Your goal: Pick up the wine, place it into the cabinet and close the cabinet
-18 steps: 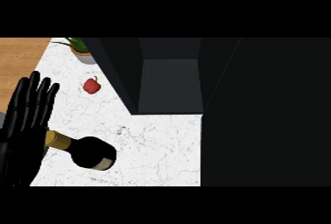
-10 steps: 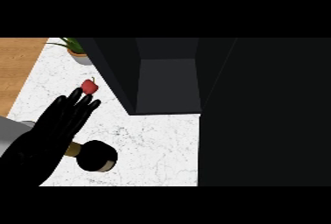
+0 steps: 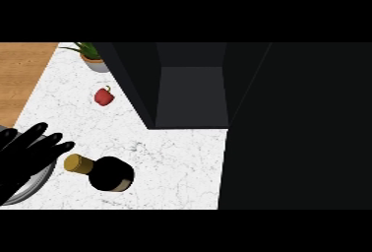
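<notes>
Withdrawn since half a second earlier: left hand [image 3: 30, 150], which had lain across the wine bottle [image 3: 109, 173] and now sat to the bottle's left, fingers straight and slightly spread, tips just short of the gold-capped neck, holding nothing. Wine bottle: stood upright on the white marble counter [image 3: 174, 167], seen from above. Cabinet [image 3: 190, 88]: open, dark, above and right of the bottle. Red pepper [image 3: 104, 96]: well above the bottle. Potted plant [image 3: 93, 56]: beyond the pepper. Grey plate [image 3: 33, 184]: left of the bottle, partly under the hand.
</notes>
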Robot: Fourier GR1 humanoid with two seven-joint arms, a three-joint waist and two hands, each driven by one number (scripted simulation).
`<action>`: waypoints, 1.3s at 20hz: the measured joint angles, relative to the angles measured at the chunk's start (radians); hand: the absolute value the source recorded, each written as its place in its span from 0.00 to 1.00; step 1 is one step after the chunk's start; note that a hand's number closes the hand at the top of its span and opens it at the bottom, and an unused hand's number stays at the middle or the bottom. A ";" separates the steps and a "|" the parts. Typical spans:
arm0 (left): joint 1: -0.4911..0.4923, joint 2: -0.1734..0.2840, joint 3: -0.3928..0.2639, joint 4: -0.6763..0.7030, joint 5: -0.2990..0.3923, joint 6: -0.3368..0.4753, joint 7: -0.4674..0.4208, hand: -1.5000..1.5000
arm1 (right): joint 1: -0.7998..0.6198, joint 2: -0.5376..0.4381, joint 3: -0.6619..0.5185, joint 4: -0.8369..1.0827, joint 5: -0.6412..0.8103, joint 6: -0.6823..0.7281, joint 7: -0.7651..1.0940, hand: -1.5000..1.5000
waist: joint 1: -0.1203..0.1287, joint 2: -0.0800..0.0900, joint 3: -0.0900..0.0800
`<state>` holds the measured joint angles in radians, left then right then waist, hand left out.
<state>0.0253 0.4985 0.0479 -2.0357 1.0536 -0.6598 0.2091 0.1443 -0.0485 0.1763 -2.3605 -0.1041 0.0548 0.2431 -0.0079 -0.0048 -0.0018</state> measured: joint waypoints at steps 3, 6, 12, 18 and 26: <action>-0.005 0.112 0.066 0.014 0.179 -0.012 0.046 0.00 | 0.024 0.002 0.052 -0.090 0.021 -0.024 0.082 0.00 | 0.002 0.000 0.000; 0.008 0.198 0.126 0.022 0.319 -0.021 0.089 0.00 | 0.015 0.015 0.111 -0.113 0.067 -0.056 0.134 0.00 | 0.007 0.000 0.001; -0.001 0.297 0.206 0.056 0.475 -0.020 0.166 0.00 | 0.007 0.018 0.192 -0.133 0.090 -0.101 0.196 0.00 | 0.005 0.001 0.001; -0.012 0.307 0.234 0.092 0.496 -0.021 0.214 0.00 | -0.027 0.015 0.254 -0.139 0.107 -0.160 0.250 0.00 | 0.002 0.001 0.001; -0.037 0.251 0.207 0.094 0.407 0.000 0.240 0.00 | -0.090 -0.016 0.266 -0.144 0.122 -0.216 0.312 0.00 | -0.003 0.001 0.001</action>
<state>-0.0119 0.7494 0.2546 -1.9418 1.4609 -0.6597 0.4496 0.0541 -0.0647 0.4425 -2.5045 0.0181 -0.1614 0.5546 -0.0114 -0.0036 -0.0011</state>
